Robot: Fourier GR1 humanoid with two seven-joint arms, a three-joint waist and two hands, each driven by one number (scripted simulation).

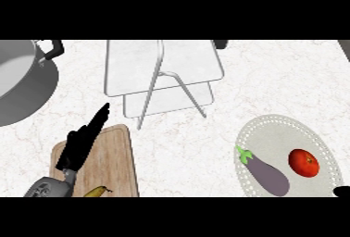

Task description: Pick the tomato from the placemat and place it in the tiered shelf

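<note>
A red tomato (304, 162) lies on the right part of a round pale placemat (280, 127) at the lower right. A purple eggplant (266, 176) with a green stem lies beside it on the same mat. The tiered shelf (164, 69), with clear trays and a grey metal frame, stands at the top centre. My left hand (80, 141) is open at the lower left, fingers straight and pointing up over the wooden board. Only a black tip of my right hand (342, 191) shows at the lower right edge, just below and right of the tomato.
A wooden cutting board (109, 162) lies at the lower left with a yellow banana (96, 191) at its bottom edge. A large grey pot (21, 81) with a black handle fills the upper left corner. A dark object (220, 44) sits behind the shelf.
</note>
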